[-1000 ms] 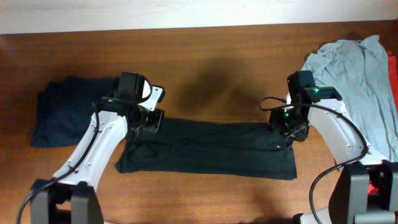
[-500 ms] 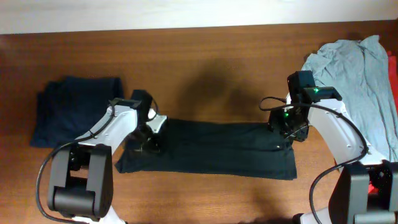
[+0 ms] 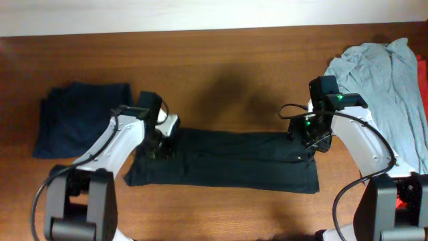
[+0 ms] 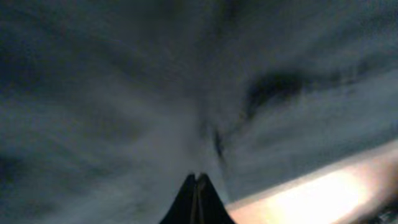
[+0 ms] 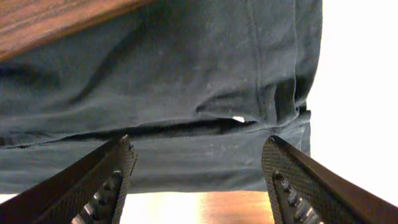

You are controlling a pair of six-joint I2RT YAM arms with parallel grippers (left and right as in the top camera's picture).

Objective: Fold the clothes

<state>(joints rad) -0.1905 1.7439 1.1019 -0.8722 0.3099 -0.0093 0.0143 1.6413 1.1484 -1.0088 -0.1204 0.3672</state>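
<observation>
The black T-shirt (image 3: 227, 161) lies folded into a long strip across the table (image 3: 234, 73). The left gripper (image 4: 196, 185) is pressed together at the strip's left end, possibly pinching cloth. The right gripper (image 5: 198, 149) is spread wide over its right end. Farther back lie the navy shirt (image 3: 73, 117) on the left and the grey-blue shirt (image 3: 378, 80) on the right.

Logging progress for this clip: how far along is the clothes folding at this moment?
Done: a navy shirt lies folded at left. In hand: the black shirt is a long folded strip; the left gripper is shut at its left end, the right gripper open over its right end. Left: folding that strip shorter, then the crumpled grey-blue shirt.
</observation>
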